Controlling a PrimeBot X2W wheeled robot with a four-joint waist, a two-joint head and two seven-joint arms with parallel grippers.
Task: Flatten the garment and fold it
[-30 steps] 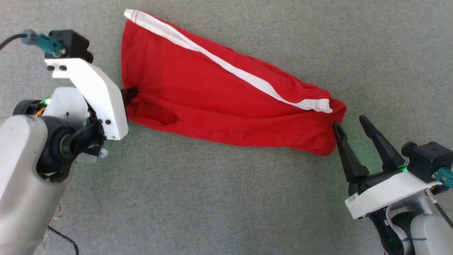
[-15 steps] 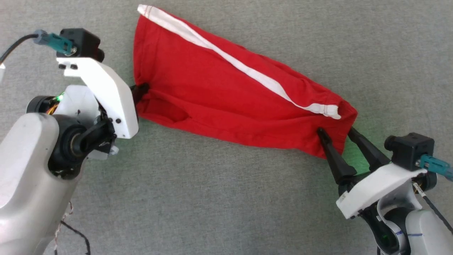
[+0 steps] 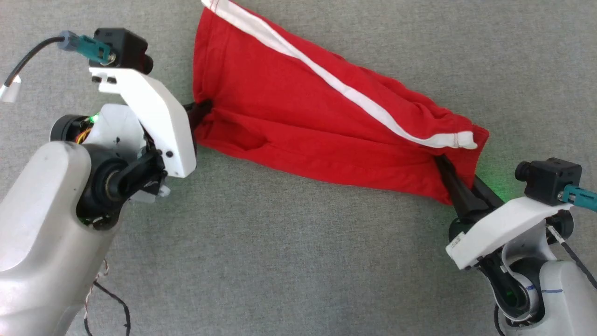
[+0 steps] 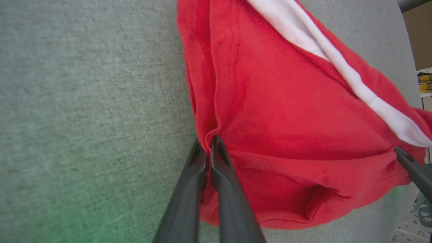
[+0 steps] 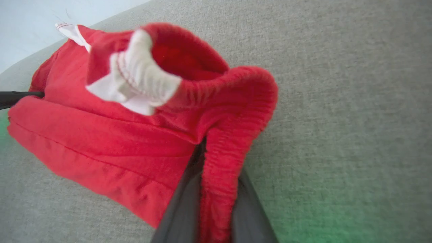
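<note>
L gripper (image 3: 203, 109): nothing new for you here. It's still pinched on the leg-end edge of the garment (image 3: 326, 121). The L wrist cam shows the jaws nearly touching, w/ a gather of red cloth nipped at the tips.

The garment lies on the surface, strung between both arms, running from upper left to lower right in the head view w/ the white stripe on top. It isn't flat yet: there's a pouch-like fold near the L end and bunching at the waistband. The whole head picture has slid right since 1 s ago, so treat that as a cam move, not the cloth travelling.

R gripper (image 3: 454, 175): this is your change. 1 s ago it stood wide open just beside the waistband corner. Now its fingers have pushed onto that corner and narrowed. In the R wrist cam the ribbed waistband runs between the two fingers, so it's holding the garment.

Judgement: both ends are now held, so you're set to draw them apart and tension out the creases. Folding hasn't begun. The R grip is fresh, so go gently at first.

The surface (image 3: 289, 261) is a grey, matt woven cover, w/ green LED glow by the R gripper. The R wrist cam shows a pale wall past the surface's far edge. There are small bits at the L wrist cam's right margin, too small to tell.
</note>
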